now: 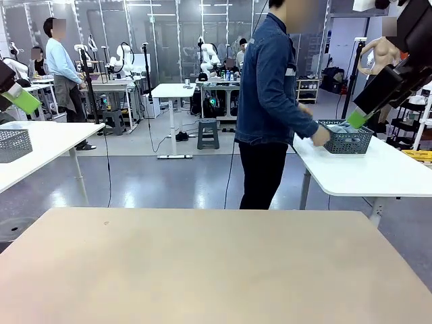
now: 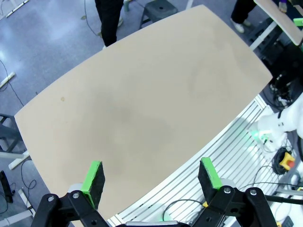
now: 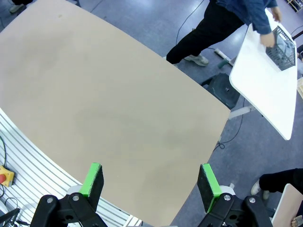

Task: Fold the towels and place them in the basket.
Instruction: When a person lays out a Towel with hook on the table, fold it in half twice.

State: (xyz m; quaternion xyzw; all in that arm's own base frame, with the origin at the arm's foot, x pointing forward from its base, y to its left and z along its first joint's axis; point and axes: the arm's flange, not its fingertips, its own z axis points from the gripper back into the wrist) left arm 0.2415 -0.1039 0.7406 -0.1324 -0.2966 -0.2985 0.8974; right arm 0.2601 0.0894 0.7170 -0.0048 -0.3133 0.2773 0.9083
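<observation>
My left claw (image 2: 150, 171) and right claw (image 3: 150, 171) both hang wide open with nothing in them, parked high over the tan bench (image 1: 216, 270), I guess to stay out of the way. The basket (image 1: 358, 143) is on the white side bench (image 1: 378, 174) to my right. The person (image 1: 270, 101) has 1 hand (image 1: 321, 136) at it, and something pale inside could be the towels, can't tell.

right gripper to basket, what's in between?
In the right wrist view: bare beige tabletop below the right gripper, then a strip of floor, then the white side table that carries the basket. A person's hand is at the basket.
</observation>
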